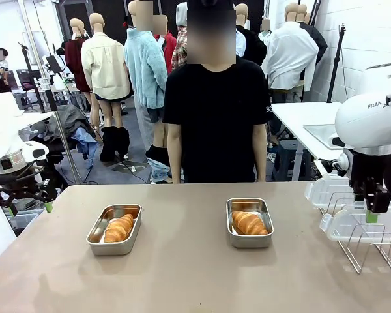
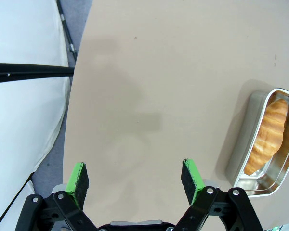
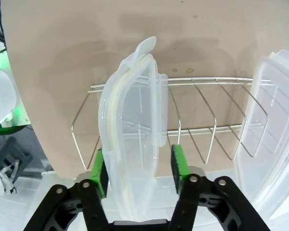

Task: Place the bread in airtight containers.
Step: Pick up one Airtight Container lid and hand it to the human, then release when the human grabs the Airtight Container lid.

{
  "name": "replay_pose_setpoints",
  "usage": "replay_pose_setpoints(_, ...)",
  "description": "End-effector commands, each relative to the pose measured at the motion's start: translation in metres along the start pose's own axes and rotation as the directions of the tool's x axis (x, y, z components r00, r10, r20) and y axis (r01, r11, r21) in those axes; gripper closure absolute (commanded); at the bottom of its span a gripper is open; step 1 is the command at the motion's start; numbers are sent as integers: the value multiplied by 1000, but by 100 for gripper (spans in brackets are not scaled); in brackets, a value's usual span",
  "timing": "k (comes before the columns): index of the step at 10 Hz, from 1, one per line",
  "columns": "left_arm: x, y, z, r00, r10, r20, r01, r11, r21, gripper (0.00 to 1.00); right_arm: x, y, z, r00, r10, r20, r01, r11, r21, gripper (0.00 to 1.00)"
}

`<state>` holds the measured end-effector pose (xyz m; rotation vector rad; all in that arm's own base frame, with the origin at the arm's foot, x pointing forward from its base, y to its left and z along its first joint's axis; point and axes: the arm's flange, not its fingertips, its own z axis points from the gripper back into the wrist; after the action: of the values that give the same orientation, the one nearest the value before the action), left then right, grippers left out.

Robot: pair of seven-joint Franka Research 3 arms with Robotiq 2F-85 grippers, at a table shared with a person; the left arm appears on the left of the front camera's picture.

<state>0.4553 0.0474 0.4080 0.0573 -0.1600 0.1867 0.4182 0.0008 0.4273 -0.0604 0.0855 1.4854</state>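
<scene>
Two open steel airtight containers sit mid-table. The left container (image 1: 95,238) holds one piece of bread (image 1: 119,228), and the right container (image 1: 268,222) holds another piece of bread (image 1: 249,223). My left gripper (image 1: 30,207) hangs open and empty off the table's left edge. Its own view (image 2: 135,178) shows the left container (image 2: 241,144) and its bread (image 2: 269,134) off to one side. My right gripper (image 1: 371,216) is down at the wire rack. Its pads (image 3: 177,161) straddle a clear lid (image 3: 135,115) standing on edge there. Whether they press on it I cannot tell.
The wire rack (image 1: 371,251) stands at the table's right edge, with a second clear lid (image 1: 329,192) behind it, which also leans in the rack in the right wrist view (image 3: 274,130). A person stands at the far side, hands down.
</scene>
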Motion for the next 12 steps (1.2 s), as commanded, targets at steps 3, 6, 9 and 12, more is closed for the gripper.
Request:
replay_pose_setpoints(3, -1, 2, 1, 1000, 0, 1, 0, 1000, -2, 0, 3, -6, -2, 1000, -16, 2, 16, 1000, 2, 100)
replay_pose_setpoints(6, -1, 2, 1, 1000, 0, 1, 0, 1000, -2, 0, 2, -6, -1, 1000, -16, -2, 16, 1000, 1, 100)
replay_pose_setpoints(9, -1, 2, 1, 1000, 0, 1, 0, 1000, -2, 0, 3, -7, 0, 1000, -13, -12, 13, 1000, 2, 100)
replay_pose_setpoints(12, -1, 2, 1, 1000, 0, 1, 0, 1000, -2, 0, 3, -5, 8, 1000, 3, -29, -3, 1000, -6, 100)
